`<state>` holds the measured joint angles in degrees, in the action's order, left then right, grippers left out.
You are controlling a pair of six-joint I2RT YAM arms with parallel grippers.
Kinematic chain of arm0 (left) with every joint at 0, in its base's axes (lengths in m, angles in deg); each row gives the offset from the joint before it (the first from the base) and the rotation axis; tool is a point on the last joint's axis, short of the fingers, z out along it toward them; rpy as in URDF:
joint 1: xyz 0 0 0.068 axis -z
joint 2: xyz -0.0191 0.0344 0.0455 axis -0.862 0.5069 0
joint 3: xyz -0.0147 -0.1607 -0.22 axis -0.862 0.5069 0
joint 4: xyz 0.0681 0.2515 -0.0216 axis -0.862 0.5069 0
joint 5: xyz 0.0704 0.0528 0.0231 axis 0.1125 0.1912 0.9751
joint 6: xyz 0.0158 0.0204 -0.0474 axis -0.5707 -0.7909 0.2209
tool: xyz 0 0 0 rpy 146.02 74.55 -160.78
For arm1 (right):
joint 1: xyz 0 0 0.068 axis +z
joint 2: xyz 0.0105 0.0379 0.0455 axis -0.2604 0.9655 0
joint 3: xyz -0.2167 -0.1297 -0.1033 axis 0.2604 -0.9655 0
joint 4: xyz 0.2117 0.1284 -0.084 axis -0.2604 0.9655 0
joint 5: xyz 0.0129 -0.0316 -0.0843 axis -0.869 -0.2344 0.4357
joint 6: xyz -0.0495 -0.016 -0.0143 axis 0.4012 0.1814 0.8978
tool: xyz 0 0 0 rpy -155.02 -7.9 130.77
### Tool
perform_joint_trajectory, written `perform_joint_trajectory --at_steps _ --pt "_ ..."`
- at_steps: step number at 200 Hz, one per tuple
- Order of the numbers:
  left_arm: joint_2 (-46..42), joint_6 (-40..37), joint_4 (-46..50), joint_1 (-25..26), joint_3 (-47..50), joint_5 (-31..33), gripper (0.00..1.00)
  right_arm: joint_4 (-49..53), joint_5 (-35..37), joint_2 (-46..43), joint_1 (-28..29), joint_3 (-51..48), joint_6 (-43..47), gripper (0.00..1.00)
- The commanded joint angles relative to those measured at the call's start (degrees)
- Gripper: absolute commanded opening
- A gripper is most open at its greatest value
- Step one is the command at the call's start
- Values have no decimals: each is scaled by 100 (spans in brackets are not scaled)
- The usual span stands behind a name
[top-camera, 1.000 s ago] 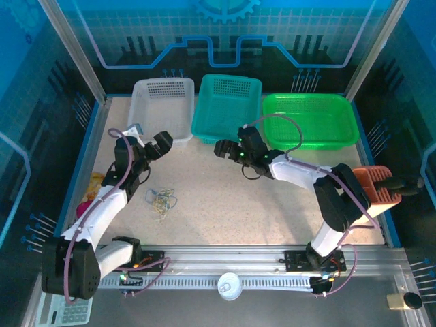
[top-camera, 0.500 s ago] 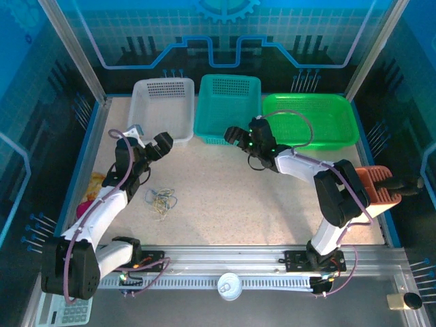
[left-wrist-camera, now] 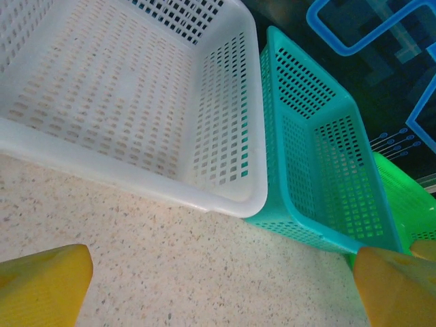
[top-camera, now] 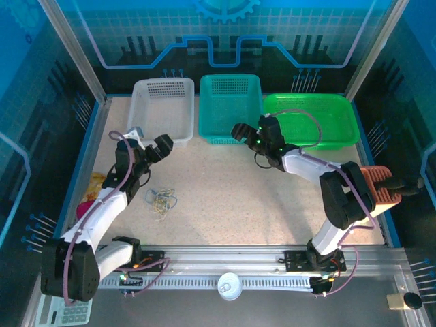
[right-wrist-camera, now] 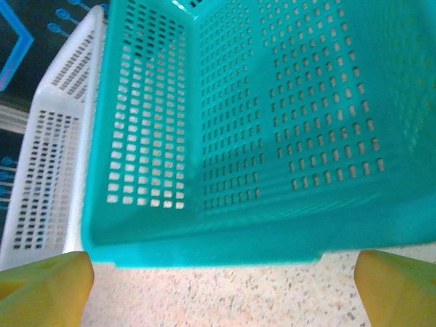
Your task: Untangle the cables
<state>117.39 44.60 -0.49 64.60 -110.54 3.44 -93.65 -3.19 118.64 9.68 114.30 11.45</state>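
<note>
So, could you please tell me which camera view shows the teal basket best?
The top external view: the whole teal basket is in frame, between the white basket and the green basket. The right wrist view gives a cropped close-up of its inside; the left wrist view catches its side wall obliquely.

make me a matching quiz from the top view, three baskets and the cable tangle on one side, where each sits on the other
Things:
1. white basket
2. teal basket
3. green basket
4. cables

Places:
A. right end of the far row
B. loose in front of the row, on the left side
C. left end of the far row
D. middle of the far row

Pairs: 1-C, 2-D, 3-A, 4-B
</note>
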Motion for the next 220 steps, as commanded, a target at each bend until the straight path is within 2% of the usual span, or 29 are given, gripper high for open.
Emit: perform_joint_trajectory --at_steps 1,53,68,93,107,164,220 --pt "-315 76 660 35 -157 -58 99 -96 -323 -561 281 -246 162 98" --pt "-1001 159 1547 30 -176 19 99 1065 -113 -1029 1513 -223 1066 96" --pt "-1172 250 1700 21 -192 236 99 1278 -127 -927 1897 -112 1282 96" --pt "-1300 588 2033 -42 -348 975 99 1615 -151 -554 2512 192 1511 95" --pt "-1227 737 2051 -183 -386 1125 99 1654 -205 -262 2857 376 1550 96" --pt "-678 1098 1944 -767 -793 632 99 1707 -553 1175 3787 1514 1478 94" --pt "-636 1226 1893 -822 -958 235 99 1862 -729 2662 3956 2743 1383 81"
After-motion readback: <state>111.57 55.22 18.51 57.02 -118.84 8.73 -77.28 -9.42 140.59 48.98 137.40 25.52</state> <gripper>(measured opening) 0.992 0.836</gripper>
